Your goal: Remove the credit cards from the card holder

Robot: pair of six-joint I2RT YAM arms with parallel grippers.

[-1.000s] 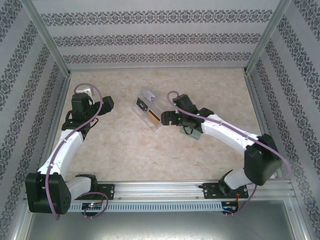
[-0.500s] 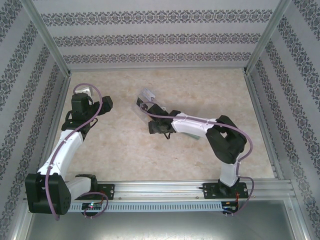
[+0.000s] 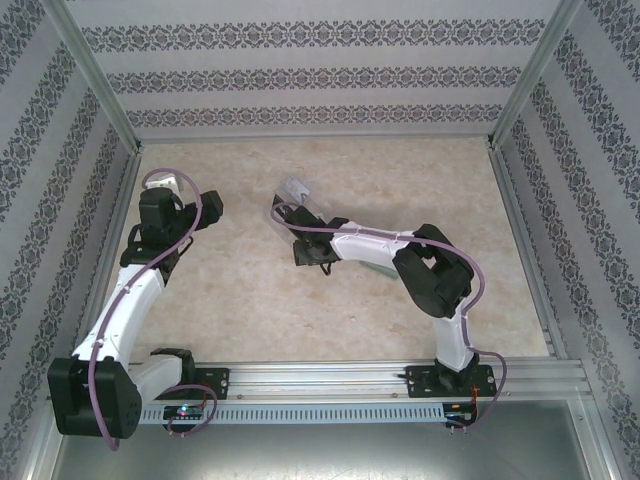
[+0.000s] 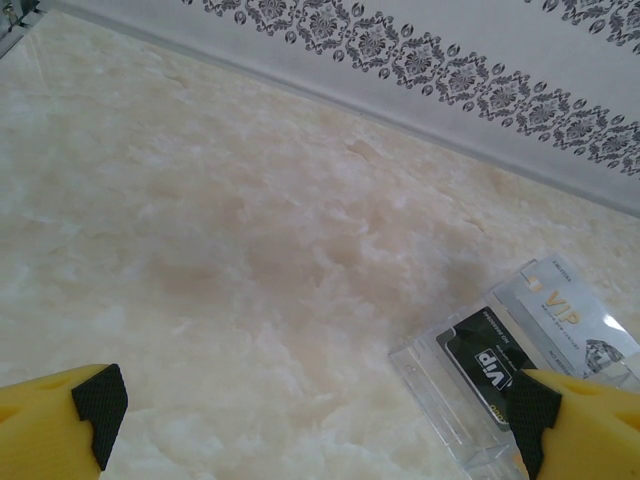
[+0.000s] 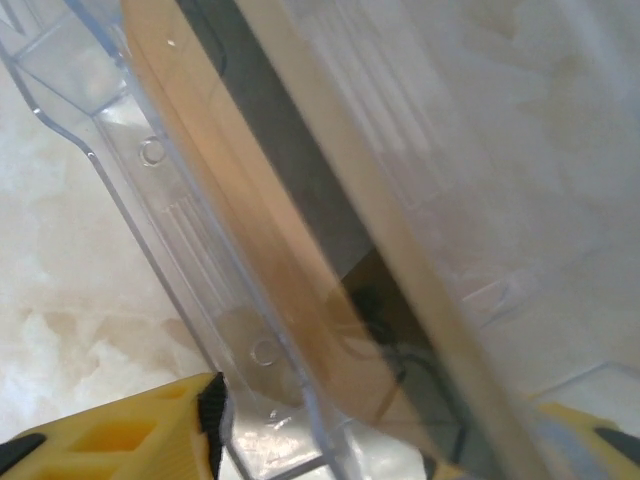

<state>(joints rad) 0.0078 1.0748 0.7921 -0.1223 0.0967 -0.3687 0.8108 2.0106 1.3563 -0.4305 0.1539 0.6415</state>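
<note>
A black credit card (image 4: 485,365) and a white one (image 4: 565,315) lie in a clear plastic box (image 3: 293,192) at mid-table. A gold card (image 5: 250,250) and a dark card (image 5: 290,170) show through its wall (image 5: 130,150). My right gripper (image 3: 305,248) (image 5: 400,435) straddles the box's near end. Its left pad (image 5: 213,415) is against the clear wall, and the other pad is hidden behind the cards. The pale grey-green object is mostly covered by my right arm. My left gripper (image 3: 200,208) (image 4: 318,415) hangs open over bare table, left of the box.
Patterned walls and metal posts (image 3: 110,110) close in the marble-look table (image 3: 240,300) on three sides. A small white object (image 3: 168,182) sits behind my left wrist. The rail (image 3: 320,375) with both arm bases runs along the near edge.
My right arm has folded in and swung left, bringing its gripper onto the near end of the clear box, and its jaws have narrowed. The left arm has barely moved.
</note>
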